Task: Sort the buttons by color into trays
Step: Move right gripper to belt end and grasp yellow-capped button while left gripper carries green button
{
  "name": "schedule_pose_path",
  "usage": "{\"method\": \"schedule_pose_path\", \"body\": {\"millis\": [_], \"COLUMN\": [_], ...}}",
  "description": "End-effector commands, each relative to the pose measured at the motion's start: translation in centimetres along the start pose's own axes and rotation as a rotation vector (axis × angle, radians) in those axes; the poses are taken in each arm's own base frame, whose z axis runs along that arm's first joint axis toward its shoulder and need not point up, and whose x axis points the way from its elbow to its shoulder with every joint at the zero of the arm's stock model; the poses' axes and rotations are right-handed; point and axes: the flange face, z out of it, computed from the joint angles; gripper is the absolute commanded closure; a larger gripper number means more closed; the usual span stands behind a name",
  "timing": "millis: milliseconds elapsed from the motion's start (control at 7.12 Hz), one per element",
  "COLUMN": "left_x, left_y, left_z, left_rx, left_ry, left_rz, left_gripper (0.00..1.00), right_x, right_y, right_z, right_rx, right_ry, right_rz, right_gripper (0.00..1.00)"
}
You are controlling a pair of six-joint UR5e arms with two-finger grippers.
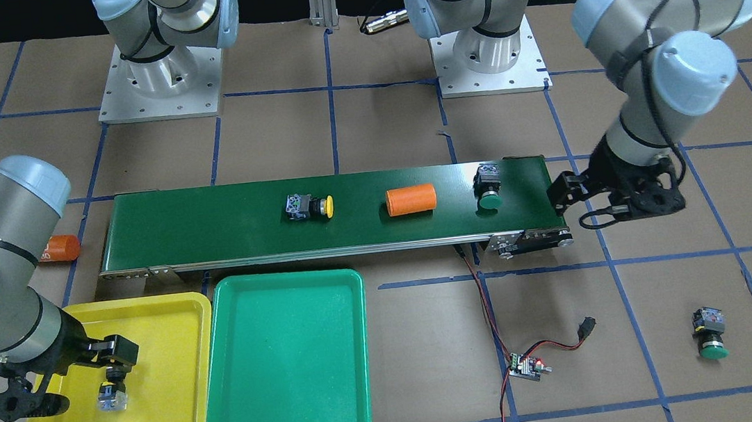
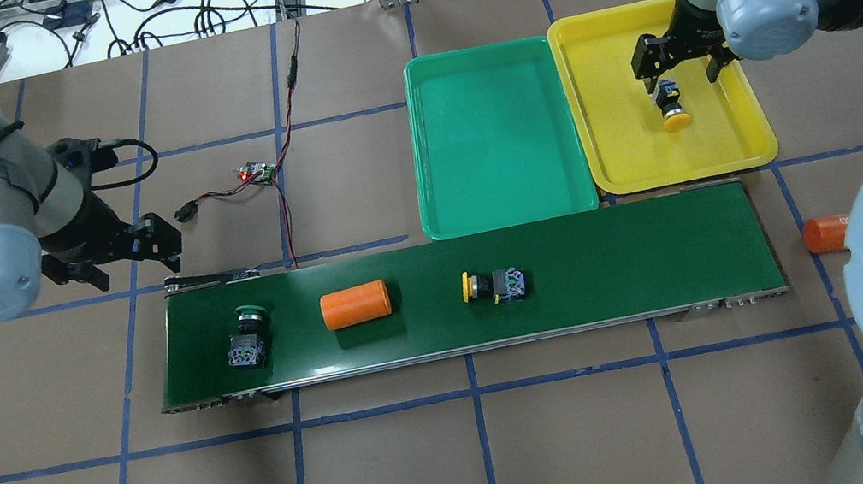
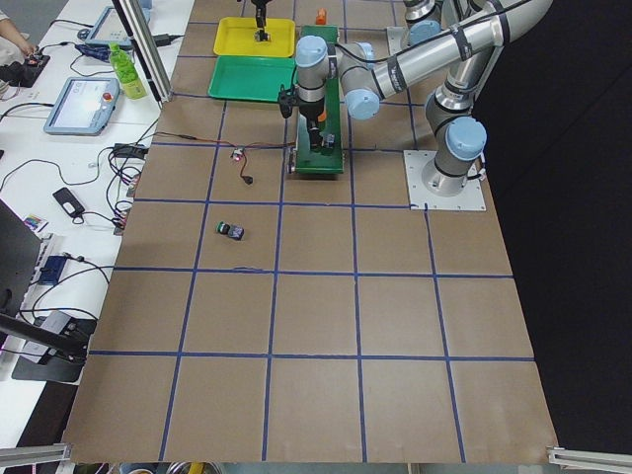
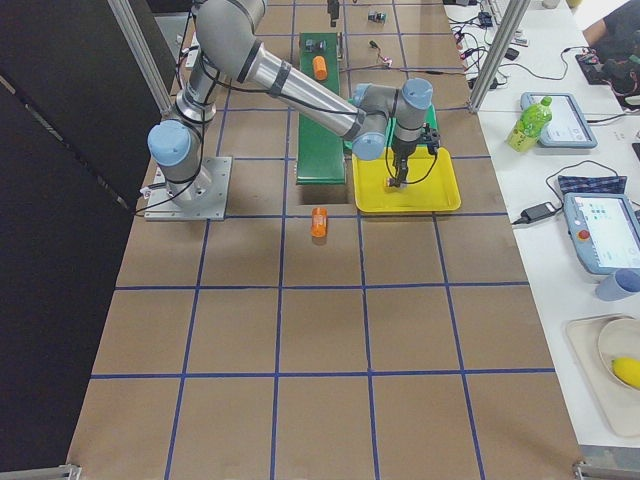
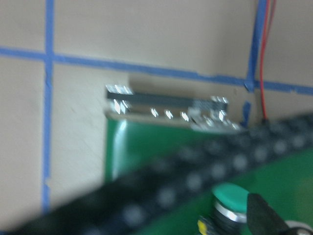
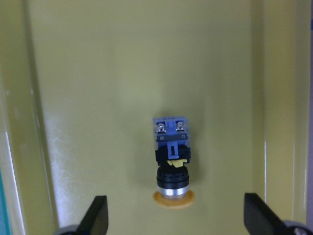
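— Where's the yellow button (image 6: 172,161)?
— Lying in the yellow tray (image 2: 743,132) near the table's (image 2: 517,453) far edge, under the right gripper (image 2: 682,75), jaws wide
— And the left gripper (image 2: 136,256)?
— Jaws spread, beside the end of the conveyor (image 2: 617,264)

- Two yellow buttons: one button (image 2: 671,109) directly beneath the right gripper (image 2: 680,74), the other button (image 2: 490,285) well apart from it.
- Two green buttons: one button (image 2: 246,340) near the left gripper (image 2: 132,256), the other button (image 1: 709,333) farther off.
- Two trays: yellow tray (image 2: 625,151), green tray (image 2: 497,136).
- Two orange cylinders (image 2: 355,305) (image 2: 824,233).

table (image 1: 395,125) | conveyor (image 1: 246,235) | yellow tray (image 1: 158,401) | green tray (image 1: 282,381) | green button (image 1: 709,333) | orange cylinder (image 1: 60,248) | maybe controller board (image 1: 529,367)
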Motion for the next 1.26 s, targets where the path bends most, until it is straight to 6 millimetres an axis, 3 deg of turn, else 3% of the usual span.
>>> {"method": "schedule_pose_path", "body": {"millis": [0, 140, 281, 421, 562, 702, 842, 1123], "left_x": [-8.9, -12.3, -15.8, -17.0, -17.5, -17.5, -17.4, -17.3], "left_y": [-8.6, -13.2, -15.9, -17.3, -18.0, -18.2, -18.2, -18.0], "left_z": [1.0, 2.0, 4.1, 5.8, 7.7, 9.2, 10.1, 12.1], "left_rx": [0.029, 0.043, 0.041, 0.035, 0.024, 0.027, 0.02, 0.009], "left_ry": [-0.012, -0.036, -0.031, -0.027, -0.019, -0.019, -0.013, -0.005], "left_rz": [0.036, 0.093, 0.113, 0.135, 0.139, 0.14, 0.141, 0.152], "left_gripper": [0.0, 0.0, 0.0, 0.0, 0.0, 0.0, 0.0, 0.04], "right_x": [-4.4, -7.8, -10.4, -12.7, -12.9, -12.4, -11.9, -12.4], "right_y": [4.3, 5.6, 7.2, 9.9, 12.8, 17.4, 20.2, 21.5], "right_z": [-6.0, -7.8, -9.3, -12.8, -14.4, -14.8, -13.4, -8.7], "right_rx": [-0.067, -0.047, -0.052, -0.055, -0.047, -0.076, -0.078, -0.075], "right_ry": [-0.001, 0.002, -0.009, -0.076, -0.071, -0.058, -0.056, -0.069], "right_rz": [0.11, 0.194, 0.298, 0.416, 0.509, 0.557, 0.704, 0.993], "right_gripper": [0.0, 0.0, 0.0, 0.0, 0.0, 0.0, 0.0, 0.0]}}
